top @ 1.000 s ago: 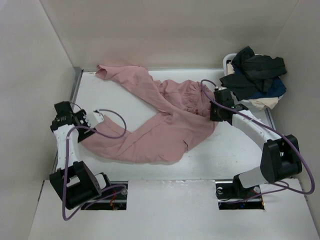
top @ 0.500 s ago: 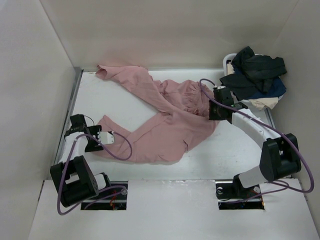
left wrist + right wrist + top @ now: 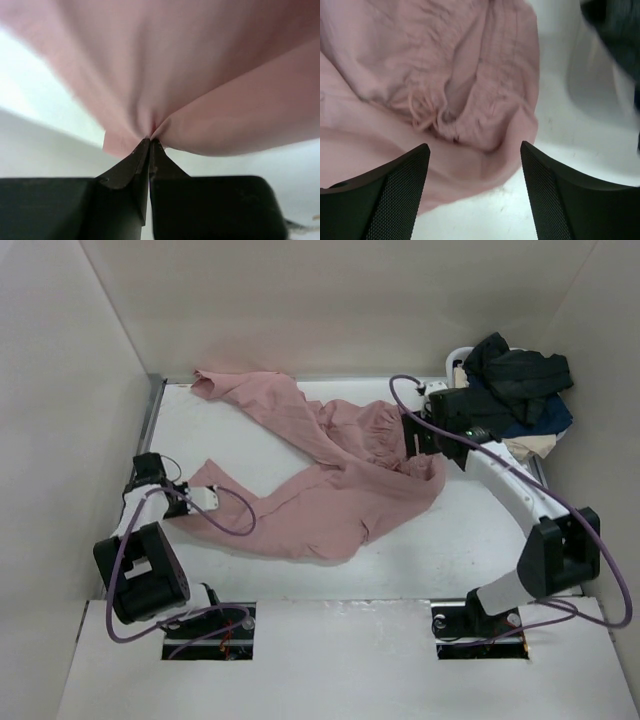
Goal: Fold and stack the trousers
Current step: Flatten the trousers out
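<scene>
The dusty-pink trousers (image 3: 330,485) lie spread on the white table (image 3: 470,520). One leg runs to the back left, the other bends toward the near left, and the gathered waist (image 3: 385,435) sits at the right. My left gripper (image 3: 203,498) is at the end of the near leg. In the left wrist view its jaws (image 3: 150,142) are shut on a pinched fold of the pink fabric (image 3: 200,75). My right gripper (image 3: 414,436) hovers over the waist. In the right wrist view it (image 3: 475,150) stands open above the gathered cloth (image 3: 445,85), holding nothing.
A pile of black and navy garments (image 3: 510,385) on a cream cloth (image 3: 530,447) sits at the back right corner in a white container (image 3: 458,360). Tall white walls close in the table at the left, back and right. A metal rail (image 3: 150,425) runs along the left edge.
My left gripper came down to the near leg's end and shut on the fabric. My right gripper opened, let go of the waist and rose toward the back.
</scene>
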Robot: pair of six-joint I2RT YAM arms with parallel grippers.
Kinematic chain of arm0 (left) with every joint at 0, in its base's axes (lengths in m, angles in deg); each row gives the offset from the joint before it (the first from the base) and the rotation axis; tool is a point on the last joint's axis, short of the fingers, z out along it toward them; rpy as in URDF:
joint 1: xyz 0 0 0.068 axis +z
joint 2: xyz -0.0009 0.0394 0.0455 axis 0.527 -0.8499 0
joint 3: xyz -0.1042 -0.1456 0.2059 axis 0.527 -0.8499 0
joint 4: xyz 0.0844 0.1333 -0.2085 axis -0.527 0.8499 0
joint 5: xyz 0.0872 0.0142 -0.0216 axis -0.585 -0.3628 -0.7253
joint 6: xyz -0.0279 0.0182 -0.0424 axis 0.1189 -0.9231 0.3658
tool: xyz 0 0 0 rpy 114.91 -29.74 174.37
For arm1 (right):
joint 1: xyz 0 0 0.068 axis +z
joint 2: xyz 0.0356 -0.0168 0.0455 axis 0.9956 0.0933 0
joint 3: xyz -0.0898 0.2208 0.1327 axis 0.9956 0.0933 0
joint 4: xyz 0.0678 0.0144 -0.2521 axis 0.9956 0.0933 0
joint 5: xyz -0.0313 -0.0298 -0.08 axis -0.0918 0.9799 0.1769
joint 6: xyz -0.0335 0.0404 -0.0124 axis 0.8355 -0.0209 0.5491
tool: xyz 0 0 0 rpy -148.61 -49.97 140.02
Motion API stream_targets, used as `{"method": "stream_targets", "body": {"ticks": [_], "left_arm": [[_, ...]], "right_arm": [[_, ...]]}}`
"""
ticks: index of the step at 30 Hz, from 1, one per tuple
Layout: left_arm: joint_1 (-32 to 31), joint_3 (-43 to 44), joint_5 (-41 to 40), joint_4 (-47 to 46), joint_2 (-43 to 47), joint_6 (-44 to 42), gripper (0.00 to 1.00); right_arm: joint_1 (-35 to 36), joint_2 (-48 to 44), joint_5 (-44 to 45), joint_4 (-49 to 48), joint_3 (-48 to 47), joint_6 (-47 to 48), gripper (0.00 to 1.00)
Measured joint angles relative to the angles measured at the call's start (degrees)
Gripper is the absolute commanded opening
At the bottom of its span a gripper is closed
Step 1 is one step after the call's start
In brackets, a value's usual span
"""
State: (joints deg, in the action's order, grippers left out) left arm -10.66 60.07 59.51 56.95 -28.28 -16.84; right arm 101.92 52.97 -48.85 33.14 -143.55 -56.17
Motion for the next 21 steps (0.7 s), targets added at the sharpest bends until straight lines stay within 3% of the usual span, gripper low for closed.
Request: {"method": "stream_targets", "body": {"ticks": [7,13,18,21], "left_arm": [[3.1,11.8,1.2,5.9,5.0,5.6,0.00],[3.1,11.5,1.2,9.6,7.7,8.3,0.00],[3.3,11.5,1.2,10.6,7.5,10.4,0.00],[4.0,12.0,1.2,11.3,6.6,11.7,0.00]], "right_arm": [[1.9,15.2,-4.5,-0.5,-8.6,4.9,0.89],[2.2,15.1,-8.9,2.8,-7.7,5.9,0.68],[2.6,14.6,-11.0,4.5,-7.5,5.9,0.72],[3.4,14.7,-11.4,5.9,-7.0,5.9,0.69]]}}
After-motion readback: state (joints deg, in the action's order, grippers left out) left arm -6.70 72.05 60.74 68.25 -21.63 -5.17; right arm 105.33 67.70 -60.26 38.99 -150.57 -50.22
